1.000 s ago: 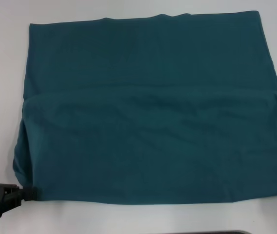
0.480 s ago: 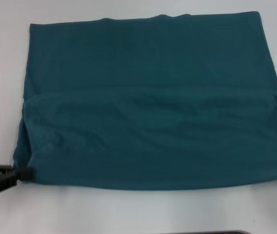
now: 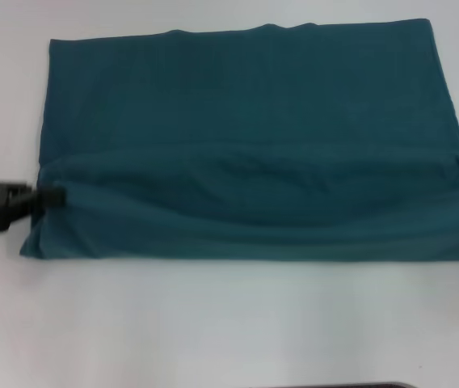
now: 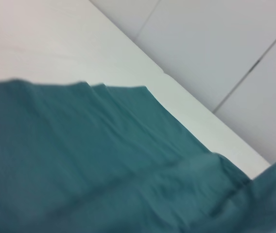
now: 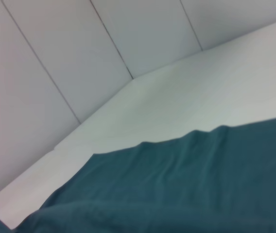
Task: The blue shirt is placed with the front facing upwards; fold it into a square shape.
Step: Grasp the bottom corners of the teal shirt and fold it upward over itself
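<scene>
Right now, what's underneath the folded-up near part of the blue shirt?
More of the blue shirt itself: the near flap, carried at its left corner by the left gripper, lies over the shirt's lower layer on the white table. Whatever is between the layers is covered.

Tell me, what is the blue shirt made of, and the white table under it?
The blue shirt looks like soft knitted cloth, maybe cotton: matte, with gentle wrinkles, and it sags where the left gripper pinches its edge. The table looks like a hard, smooth white board with a dull finish; whether painted wood or laminate cannot be told.
</scene>
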{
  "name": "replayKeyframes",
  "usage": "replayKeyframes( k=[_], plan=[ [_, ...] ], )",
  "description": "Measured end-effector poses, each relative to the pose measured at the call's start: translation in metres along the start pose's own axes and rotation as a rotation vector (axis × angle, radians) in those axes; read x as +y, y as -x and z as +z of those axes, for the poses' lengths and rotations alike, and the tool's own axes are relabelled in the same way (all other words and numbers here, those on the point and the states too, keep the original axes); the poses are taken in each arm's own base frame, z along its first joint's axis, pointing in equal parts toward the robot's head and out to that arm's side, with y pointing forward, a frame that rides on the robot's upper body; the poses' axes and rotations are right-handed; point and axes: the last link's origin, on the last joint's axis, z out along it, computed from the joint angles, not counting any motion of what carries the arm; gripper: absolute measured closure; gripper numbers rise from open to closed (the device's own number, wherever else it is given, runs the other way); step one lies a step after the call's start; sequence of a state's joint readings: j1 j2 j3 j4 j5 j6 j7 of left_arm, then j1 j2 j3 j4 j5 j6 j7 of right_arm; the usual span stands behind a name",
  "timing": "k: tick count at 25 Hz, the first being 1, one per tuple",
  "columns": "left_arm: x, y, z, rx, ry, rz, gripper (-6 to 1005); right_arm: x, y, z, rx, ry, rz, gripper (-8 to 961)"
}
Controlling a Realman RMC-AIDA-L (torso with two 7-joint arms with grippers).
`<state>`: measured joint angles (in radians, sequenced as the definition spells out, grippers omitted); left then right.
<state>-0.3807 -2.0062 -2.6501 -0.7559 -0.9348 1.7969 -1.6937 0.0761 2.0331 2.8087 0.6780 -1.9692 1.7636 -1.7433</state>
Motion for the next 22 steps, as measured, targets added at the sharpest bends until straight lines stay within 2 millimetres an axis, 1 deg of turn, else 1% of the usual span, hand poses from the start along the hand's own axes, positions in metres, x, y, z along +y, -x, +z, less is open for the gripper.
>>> replayKeyframes(
  k=[8,9,10,13,16,17,22],
  plan=[
    [-0.023,-0.057,0.026,0.033,-0.114,0.075,1000,-0.023,0.043,0.050,-0.005,-0.015,-0.054,933],
    [-0.029,-0.069,0.029,0.046,-0.152,0.085,1000,-0.026,0.049,0.057,-0.006,-0.021,-0.059,933],
    [-0.029,-0.069,0.029,0.046,-0.152,0.085,1000,-0.028,0.056,0.064,-0.008,-0.021,-0.067,933],
    [-0.037,-0.085,0.035,0.069,-0.212,0.099,1000,-0.032,0.072,0.084,-0.005,-0.025,-0.098,934],
    [-0.042,-0.099,0.040,0.088,-0.252,0.116,1000,-0.037,0.084,0.100,-0.009,-0.057,-0.114,934],
    [-0.045,-0.105,0.042,0.100,-0.276,0.123,1000,-0.039,0.088,0.105,-0.012,-0.068,-0.119,934],
    [-0.052,-0.124,0.046,0.135,-0.342,0.138,1000,-0.043,0.104,0.122,-0.030,-0.099,-0.145,933]
  ],
)
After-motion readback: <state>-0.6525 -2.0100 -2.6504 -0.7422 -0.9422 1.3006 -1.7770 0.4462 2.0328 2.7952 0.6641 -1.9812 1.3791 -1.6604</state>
